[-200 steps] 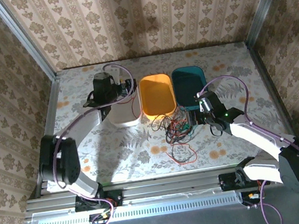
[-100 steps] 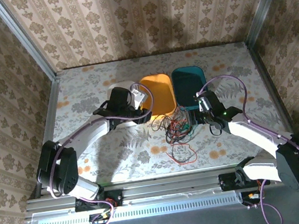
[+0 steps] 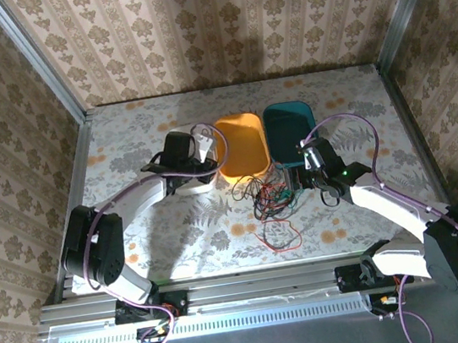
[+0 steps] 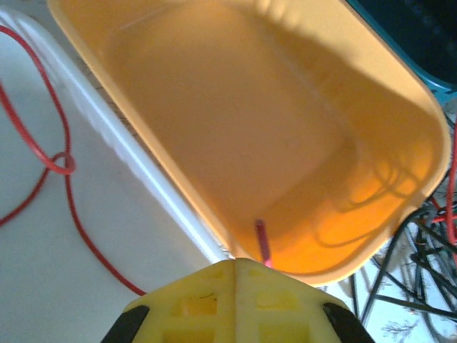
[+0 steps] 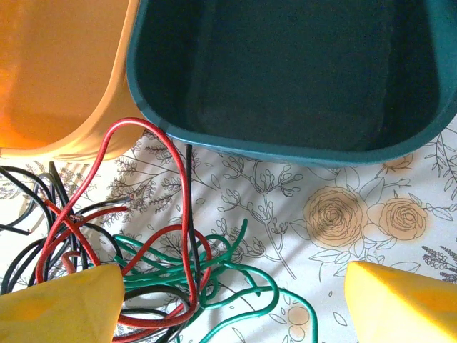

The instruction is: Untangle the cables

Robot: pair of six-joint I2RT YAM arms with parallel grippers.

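The counter (image 3: 177, 230) has a floral-patterned top and carries three plastic bins in a row: a white bin (image 3: 196, 182), an orange bin (image 3: 236, 121) and a teal bin (image 3: 287, 129).

**Cables.** The main tangle of thin red, black and green cables (image 3: 271, 197) lies on the counter just in front of the orange and teal bins. In the right wrist view, a red loop of the tangle (image 5: 187, 236) rises to the near wall of the teal bin (image 5: 285, 71). A separate loop of thin red cable (image 3: 278, 238) lies on the counter nearer the arm bases. Another thin red cable (image 4: 66, 171) lies inside the white bin (image 4: 143, 171).

**Left gripper** (image 4: 235, 268). Its jaws are pressed together, above the meeting rims of the white bin and the orange bin (image 4: 250, 128). A short pink-red stub (image 4: 263, 243) shows just beyond the tips; whether it is clamped cannot be told.

**Right gripper** (image 5: 234, 275). Its jaws stand wide apart over the tangle, holding nothing.
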